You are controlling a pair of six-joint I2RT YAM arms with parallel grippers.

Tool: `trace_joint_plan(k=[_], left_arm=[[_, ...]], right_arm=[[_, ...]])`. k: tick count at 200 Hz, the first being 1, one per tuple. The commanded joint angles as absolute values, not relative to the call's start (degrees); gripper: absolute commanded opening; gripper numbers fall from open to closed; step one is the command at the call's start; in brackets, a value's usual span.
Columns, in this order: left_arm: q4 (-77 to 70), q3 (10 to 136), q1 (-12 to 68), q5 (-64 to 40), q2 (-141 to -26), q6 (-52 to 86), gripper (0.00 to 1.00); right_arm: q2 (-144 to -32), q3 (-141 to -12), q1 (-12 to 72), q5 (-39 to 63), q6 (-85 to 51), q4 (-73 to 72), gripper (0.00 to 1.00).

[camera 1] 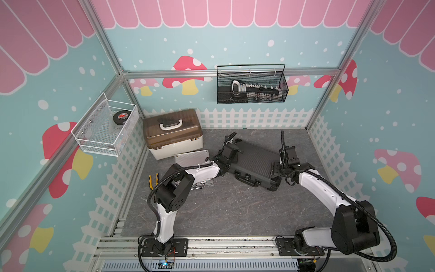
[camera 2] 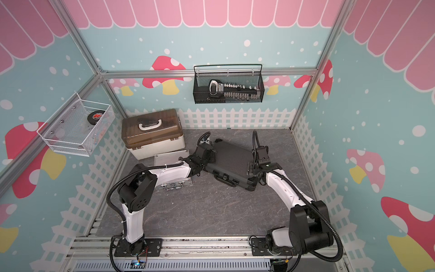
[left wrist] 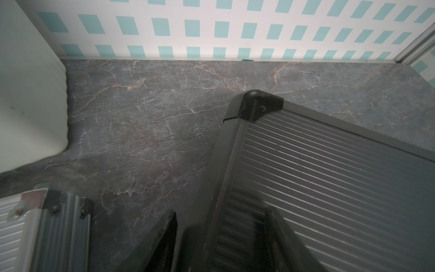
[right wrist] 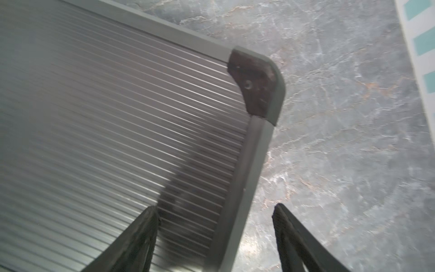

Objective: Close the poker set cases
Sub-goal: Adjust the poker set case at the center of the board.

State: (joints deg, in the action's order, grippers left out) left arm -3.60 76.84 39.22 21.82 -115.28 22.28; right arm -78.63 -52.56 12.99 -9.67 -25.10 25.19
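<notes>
The larger dark grey ribbed case (camera 1: 256,161) lies flat mid-table with its lid down, handle toward the front. My left gripper (camera 1: 231,150) stands open astride its left edge: one finger (left wrist: 168,235) hangs outside the case, the other is over the ribbed lid (left wrist: 329,176). My right gripper (camera 1: 276,167) is open astride the right edge, one finger (right wrist: 143,233) over the lid (right wrist: 106,117), the other beside the case above the table. The small silver case (camera 1: 191,156) lies left of it, mostly under my left arm; only its corner (left wrist: 14,230) shows at the wrist.
A cream box with a brown lid (camera 1: 173,134) stands at the back left, close to the silver case. Yellow-handled pliers (camera 1: 153,180) lie by the left wall. A white mesh basket (camera 1: 106,128) and a black one (camera 1: 251,84) hang on the walls.
</notes>
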Motion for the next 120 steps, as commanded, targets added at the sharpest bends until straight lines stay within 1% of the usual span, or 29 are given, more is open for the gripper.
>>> trace_joint_plan(k=[1, 49, 68, 97, 120], left_arm=[[3.8, 73.9, 39.3, 19.9, -116.7, 22.5, 0.59], [4.1, 73.0, 39.3, 20.6, -116.3, 22.3, 0.59], [4.1, 72.8, 39.3, 20.6, -116.4, 22.4, 0.59], [4.1, 72.7, 39.3, 20.8, -116.4, 22.2, 0.59], [4.1, 72.5, 39.3, 21.0, -116.2, 22.0, 0.59]], right_arm=[[-81.2, -51.2, 12.6, -4.6, -25.8, 23.6, 0.77], [-84.6, -51.6, 12.6, -0.4, -26.0, 20.5, 0.77], [-84.4, -51.3, 12.5, -2.1, -27.1, 20.2, 0.78], [-81.1, -50.1, 11.5, -6.0, -28.5, 20.2, 0.83], [-79.2, -49.8, 9.4, -5.9, -28.9, 21.2, 0.86]])
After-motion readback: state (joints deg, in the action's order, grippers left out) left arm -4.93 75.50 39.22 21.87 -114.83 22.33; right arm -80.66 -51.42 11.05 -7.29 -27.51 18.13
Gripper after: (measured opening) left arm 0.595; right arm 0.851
